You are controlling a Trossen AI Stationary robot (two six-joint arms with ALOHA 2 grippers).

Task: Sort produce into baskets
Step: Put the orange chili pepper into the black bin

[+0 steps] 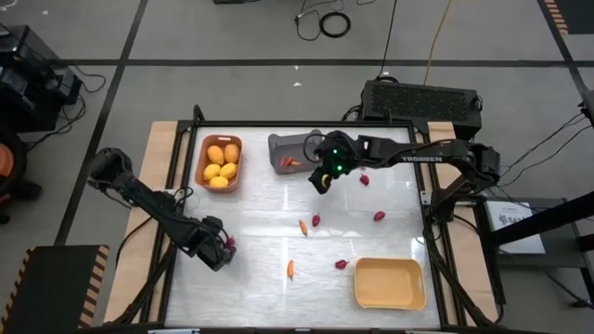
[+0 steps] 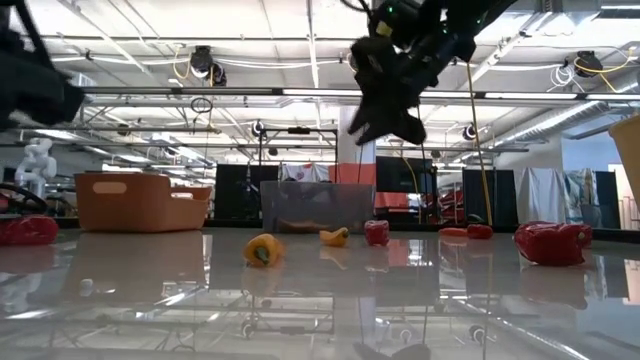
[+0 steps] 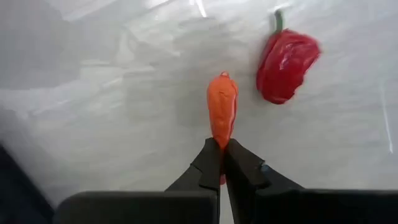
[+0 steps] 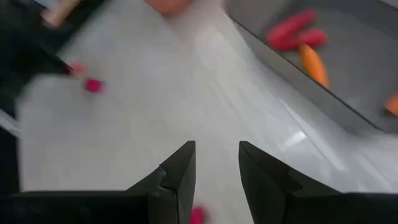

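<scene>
Three baskets; five yellow fruits; two arms.

One camera hangs high above and looks straight down on the whole worktop. Another sits low at the worktop's edge and looks flat across it into the big room behind. Both see the orange-brown basket and the grey basket. A camera on each arm looks past that arm's own dark fingers, the left one very close to the worktop. The right one also sees the grey basket.
</scene>
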